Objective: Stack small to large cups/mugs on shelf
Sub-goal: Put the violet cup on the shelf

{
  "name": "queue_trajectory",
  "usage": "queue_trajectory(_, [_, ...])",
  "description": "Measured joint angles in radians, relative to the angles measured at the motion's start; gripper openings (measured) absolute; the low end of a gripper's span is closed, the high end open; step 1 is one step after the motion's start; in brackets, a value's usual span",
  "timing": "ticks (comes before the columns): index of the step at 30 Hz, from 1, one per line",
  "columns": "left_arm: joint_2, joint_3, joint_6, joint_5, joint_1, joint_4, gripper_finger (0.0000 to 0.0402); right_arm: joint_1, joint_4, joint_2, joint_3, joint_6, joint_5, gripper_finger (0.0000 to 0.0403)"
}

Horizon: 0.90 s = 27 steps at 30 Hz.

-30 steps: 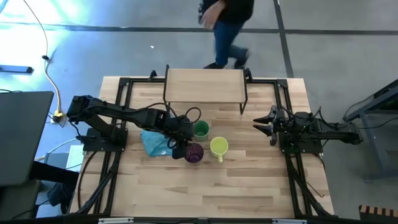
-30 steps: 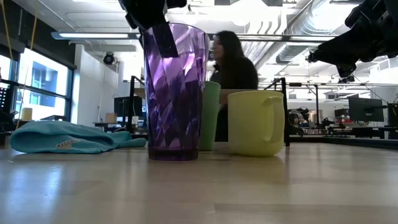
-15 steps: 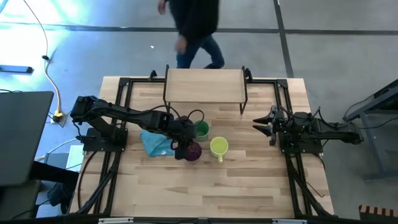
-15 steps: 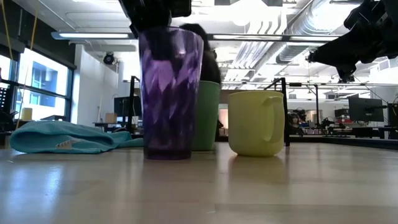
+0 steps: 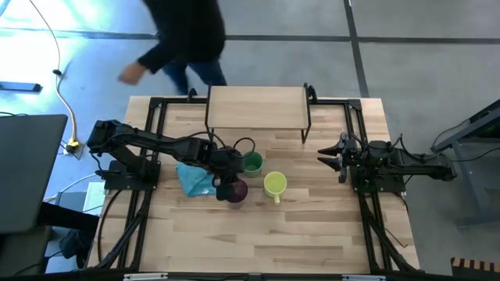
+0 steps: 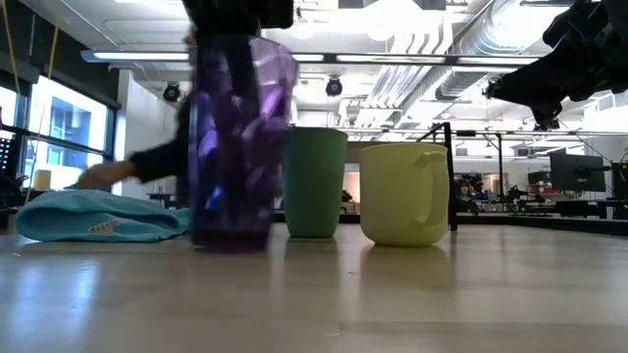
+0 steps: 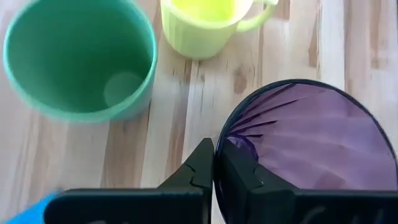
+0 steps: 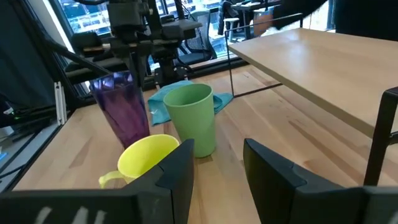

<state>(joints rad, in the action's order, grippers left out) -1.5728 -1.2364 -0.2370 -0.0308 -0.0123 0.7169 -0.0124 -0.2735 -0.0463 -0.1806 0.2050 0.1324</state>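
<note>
The purple tumbler stands upright on the table, its rim pinched in the left gripper: one finger sits inside the wall and the other outside, closed together on the thin plastic. In the low view the tumbler hangs straight down from that gripper, with its base at the tabletop; whether it actually rests there or is just clear, I cannot tell.

Just beyond the left gripper, toward the shelf, stands the green cup, upright and empty, near the tumbler without touching it. To the gripper's right-arm side stands the yellow-green mug, also upright, its handle pointing toward the table's front edge; in the low view it stands beside the green cup with a narrow gap between them. On the gripper's other side, under the left arm, lies the crumpled light blue cloth.

The shelf stands at the table's far edge, past the green cup, with nothing on its board.

The right gripper waits well apart on the right side of the table, fingers spread, pointing toward the cups.

Behind the table a person in dark clothes is on the floor, one hand held out.
</note>
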Motion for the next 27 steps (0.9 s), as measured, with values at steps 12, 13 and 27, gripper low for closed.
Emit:
queue_trajectory(12, [0.002,-0.218,0.009,0.079,0.000,0.203,0.0002,0.000,-0.018,0.000,0.000,0.028,-0.001,0.0128])
queue_trajectory(13, [0.002,-0.242,0.017,0.095,0.000,0.221,0.0001,0.000,-0.026,0.000,0.000,0.029,-0.001,0.0128])
queue_trajectory(27, [0.002,-0.549,0.077,0.364,-0.002,0.491,0.0000,0.000,-0.037,0.000,0.000,0.049,-0.001,0.0128])
